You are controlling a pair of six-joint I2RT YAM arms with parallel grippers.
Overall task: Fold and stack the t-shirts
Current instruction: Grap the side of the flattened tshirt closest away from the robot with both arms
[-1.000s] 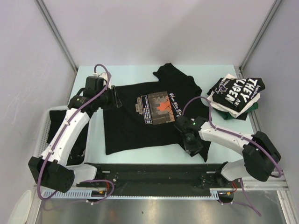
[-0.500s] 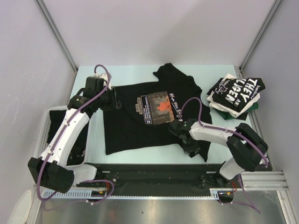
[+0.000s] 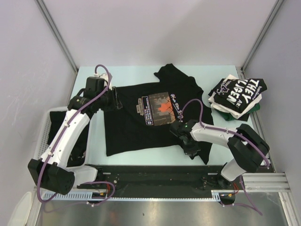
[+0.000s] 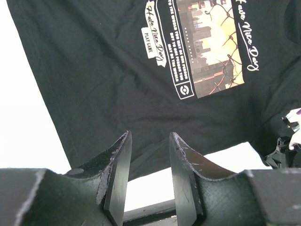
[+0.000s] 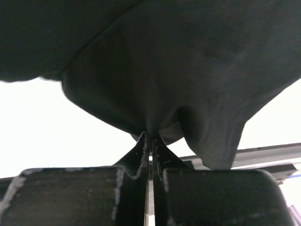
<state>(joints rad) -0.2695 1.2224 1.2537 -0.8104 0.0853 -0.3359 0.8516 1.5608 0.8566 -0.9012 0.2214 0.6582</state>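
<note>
A pale table [image 3: 131,75] is covered in the middle by a black t-shirt [image 3: 131,127], spread flat with its orange-white chest print up. A stack of folded t-shirts [image 3: 237,96] is seen at the far right and a white mesh basket [image 3: 44,132] at the left edge. The shirt's near right hem is pinched in the closed right gripper [image 5: 149,139]. The left gripper [image 4: 150,135] is held narrowly parted over the shirt's left side, with nothing between its jaws.

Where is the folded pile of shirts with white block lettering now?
In the top view, the folded pile sits at the far right corner of the pale table, just right of the spread black t-shirt with the orange print.
</note>
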